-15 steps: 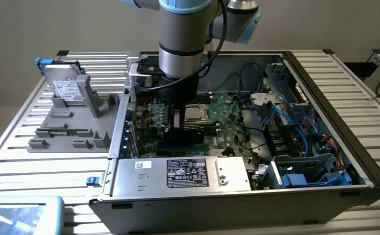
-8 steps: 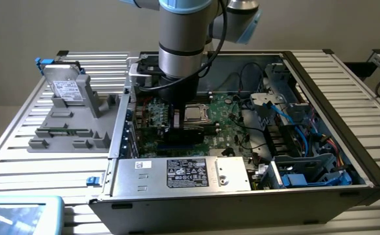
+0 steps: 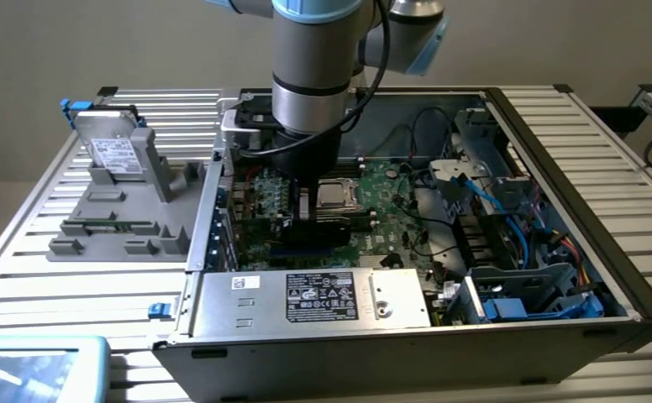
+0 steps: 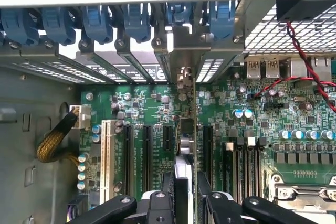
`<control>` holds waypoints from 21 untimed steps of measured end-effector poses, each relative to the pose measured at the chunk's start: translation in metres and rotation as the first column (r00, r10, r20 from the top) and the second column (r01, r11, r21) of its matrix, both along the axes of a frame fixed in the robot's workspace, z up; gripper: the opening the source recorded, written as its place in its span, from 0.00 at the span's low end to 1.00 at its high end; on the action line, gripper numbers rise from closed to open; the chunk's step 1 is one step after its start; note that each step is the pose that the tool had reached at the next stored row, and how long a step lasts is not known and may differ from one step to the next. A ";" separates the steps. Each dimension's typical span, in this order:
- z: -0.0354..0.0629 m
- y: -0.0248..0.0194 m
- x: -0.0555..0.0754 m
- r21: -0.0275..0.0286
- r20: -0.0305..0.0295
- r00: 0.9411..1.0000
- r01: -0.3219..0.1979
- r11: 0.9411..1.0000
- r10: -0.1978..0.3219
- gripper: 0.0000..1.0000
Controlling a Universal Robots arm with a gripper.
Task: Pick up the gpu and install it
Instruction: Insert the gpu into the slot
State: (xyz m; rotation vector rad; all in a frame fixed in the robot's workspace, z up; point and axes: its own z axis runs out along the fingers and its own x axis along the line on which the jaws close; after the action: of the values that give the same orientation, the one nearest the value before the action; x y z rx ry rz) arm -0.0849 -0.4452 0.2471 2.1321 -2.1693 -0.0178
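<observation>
Pickup is complete: the gpu [image 4: 188, 129] is off the tabletop and held edge-on inside the open computer case [image 3: 640, 311], above the motherboard [image 4: 247, 129]. The gripper [image 4: 186, 195] has its jaws clenched on the card's upper edge, one jaw on each face; the card runs straight out from between them toward the rear slot openings.

In the exterior view the arm [image 3: 315, 75] reaches down into the case's left half, beside the processor socket [image 3: 335, 195].

The card's silver end bracket [image 4: 189, 51] stands at the rear wall, between the blue retention clips [image 4: 136, 19]. The lower edge lies along the expansion slots [image 4: 167, 140]; whether it is fully seated cannot be told. Judged from this, installation is in progress and not confirmed.
</observation>
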 end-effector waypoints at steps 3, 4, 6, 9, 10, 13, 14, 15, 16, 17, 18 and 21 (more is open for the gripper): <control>-0.0001 0.0001 0.000 0.000 0.000 1.000 0.000 1.000 0.000 0.28; -0.0002 0.0000 0.000 0.000 0.000 1.000 0.000 1.000 0.000 0.28; -0.0004 0.0000 0.000 0.000 0.000 1.000 0.000 1.000 0.000 0.28; -0.0007 0.0000 0.000 0.000 0.000 1.000 -0.001 1.000 0.001 0.28; -0.0007 0.0000 0.000 0.000 0.000 1.000 -0.001 1.000 0.001 0.28; -0.0011 0.0000 0.000 0.002 0.000 1.000 -0.002 1.000 0.002 0.28; -0.0011 0.0000 0.000 0.002 0.000 1.000 -0.002 1.000 0.002 0.28; -0.0012 0.0000 0.000 0.003 0.000 1.000 -0.002 1.000 0.002 0.28; -0.0012 0.0000 0.000 0.004 0.000 1.000 -0.002 1.000 0.002 0.28; -0.0012 -0.0001 0.000 0.005 0.000 1.000 -0.003 1.000 0.003 0.28; -0.0011 -0.0002 0.000 0.007 0.000 1.000 -0.004 1.000 0.004 0.28; -0.0012 -0.0006 0.000 0.012 0.000 1.000 -0.007 1.000 0.007 0.28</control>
State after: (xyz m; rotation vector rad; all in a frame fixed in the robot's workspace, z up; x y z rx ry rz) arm -0.0850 -0.4457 0.2460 2.1462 -2.1667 -0.0301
